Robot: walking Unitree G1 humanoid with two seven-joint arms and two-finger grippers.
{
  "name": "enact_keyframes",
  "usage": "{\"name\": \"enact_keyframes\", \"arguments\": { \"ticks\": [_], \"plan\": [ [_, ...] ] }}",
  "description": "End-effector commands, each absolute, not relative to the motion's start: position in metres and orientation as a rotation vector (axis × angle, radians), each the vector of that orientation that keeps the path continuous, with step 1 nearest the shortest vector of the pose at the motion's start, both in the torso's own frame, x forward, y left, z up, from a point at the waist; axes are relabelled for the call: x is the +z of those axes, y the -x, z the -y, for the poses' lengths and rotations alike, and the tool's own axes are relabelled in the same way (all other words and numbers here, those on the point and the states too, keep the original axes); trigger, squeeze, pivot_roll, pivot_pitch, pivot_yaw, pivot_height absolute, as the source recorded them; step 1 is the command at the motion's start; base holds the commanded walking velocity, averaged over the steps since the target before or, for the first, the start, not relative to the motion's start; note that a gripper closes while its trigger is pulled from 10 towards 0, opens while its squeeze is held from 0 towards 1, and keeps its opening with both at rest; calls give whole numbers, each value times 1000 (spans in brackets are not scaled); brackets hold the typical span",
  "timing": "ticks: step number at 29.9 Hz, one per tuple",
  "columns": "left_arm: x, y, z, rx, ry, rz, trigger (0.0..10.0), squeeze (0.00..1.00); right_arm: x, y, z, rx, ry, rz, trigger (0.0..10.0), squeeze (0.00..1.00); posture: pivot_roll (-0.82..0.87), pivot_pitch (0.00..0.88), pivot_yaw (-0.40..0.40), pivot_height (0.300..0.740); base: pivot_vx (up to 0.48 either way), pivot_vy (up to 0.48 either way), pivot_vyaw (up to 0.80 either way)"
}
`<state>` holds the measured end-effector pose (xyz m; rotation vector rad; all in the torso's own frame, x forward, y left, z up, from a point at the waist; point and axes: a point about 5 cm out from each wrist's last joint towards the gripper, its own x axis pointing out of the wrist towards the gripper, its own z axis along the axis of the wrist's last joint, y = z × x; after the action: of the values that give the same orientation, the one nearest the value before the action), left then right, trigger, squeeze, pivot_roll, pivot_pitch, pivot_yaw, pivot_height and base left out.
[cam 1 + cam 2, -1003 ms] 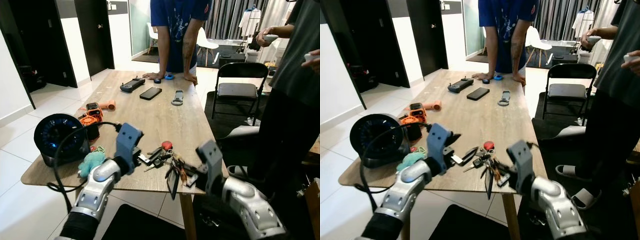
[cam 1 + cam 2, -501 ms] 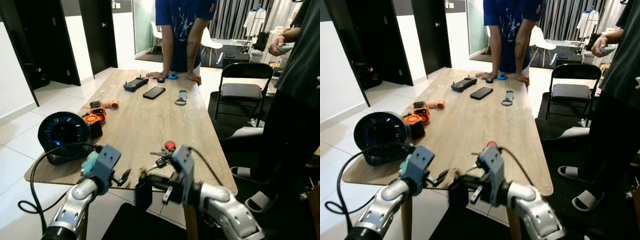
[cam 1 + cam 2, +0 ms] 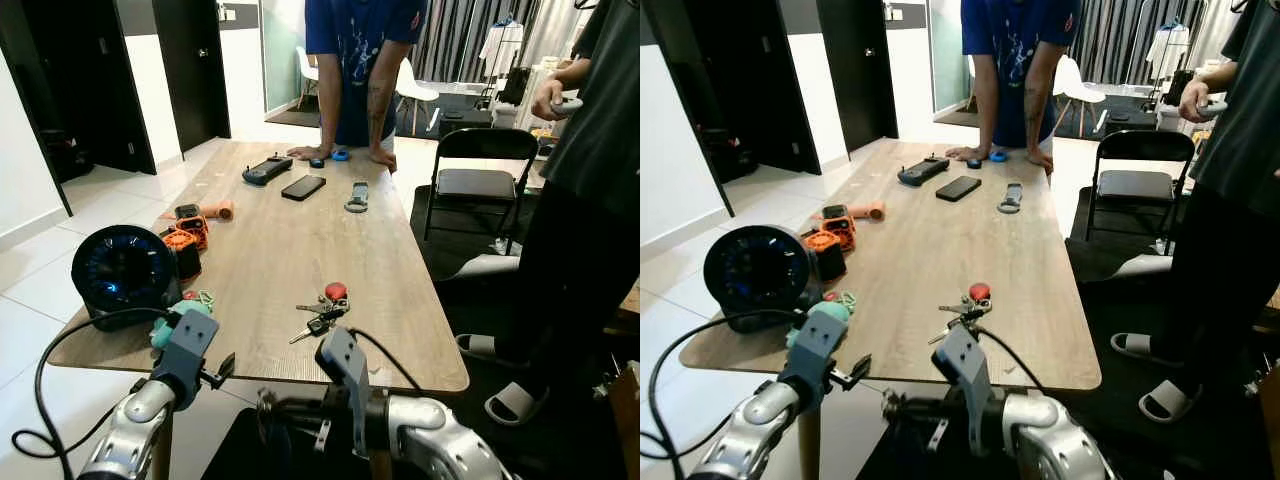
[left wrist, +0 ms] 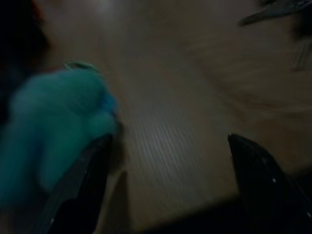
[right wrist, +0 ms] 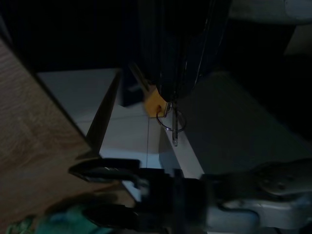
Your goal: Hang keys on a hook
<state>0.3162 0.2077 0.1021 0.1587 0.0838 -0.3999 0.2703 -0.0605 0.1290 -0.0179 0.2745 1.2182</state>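
In front of the table (image 3: 300, 250) edge, my right gripper (image 3: 272, 425) is pinched on a key bunch (image 5: 168, 109); a yellow tag and ring hang from the fingers in the wrist view. Left gripper (image 3: 222, 370) sits just off the near edge, fingers (image 4: 83, 185) spread, beside a teal plush (image 3: 178, 318). A second key set (image 3: 322, 308) with a red fob lies on the wood near the front edge. Round black fan (image 3: 125, 272) at the near left corner. One person (image 3: 355, 70) leans on the far end; another (image 3: 585, 190) stands at right.
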Motion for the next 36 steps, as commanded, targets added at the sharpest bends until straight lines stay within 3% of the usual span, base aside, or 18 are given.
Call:
{"name": "enact_keyframes", "arguments": {
  "ticks": [1,3,5,8,10,15,27,36],
  "plan": [
    [111,-311,-198,-518,-75,1,10000,0,131,-268,58,1240,21,-274,0,0,37,72,0,740,0,0,0],
    [115,-302,-190,-639,-2,24,10000,0,130,-267,59,1245,21,-280,0,0,37,70,0,740,0,0,0],
    [115,-302,-190,-639,-2,24,10000,0,130,-267,59,1245,21,-280,0,0,37,70,0,740,0,0,0],
    [110,-279,-180,-881,74,-36,10000,0,128,-265,62,1253,13,-298,0,0,37,65,3,740,0,0,0],
    [105,-273,-177,-937,64,-65,10000,0,126,-264,63,1257,12,-310,0,0,37,65,5,740,0,0,0],
    [67,-253,-181,-1088,-163,-311,10000,0,106,-256,70,1291,17,-431,0,0,36,61,6,740,0,0,0],
    [44,-245,-195,-1035,-306,-455,10000,0,80,-245,80,1279,-3,-547,0,0,38,58,4,740,0,0,0],
    [8,-227,-202,-998,-352,-670,10000,0,61,-245,92,1194,-22,-598,0,0,30,44,15,740,0,0,0]
  ]
}}
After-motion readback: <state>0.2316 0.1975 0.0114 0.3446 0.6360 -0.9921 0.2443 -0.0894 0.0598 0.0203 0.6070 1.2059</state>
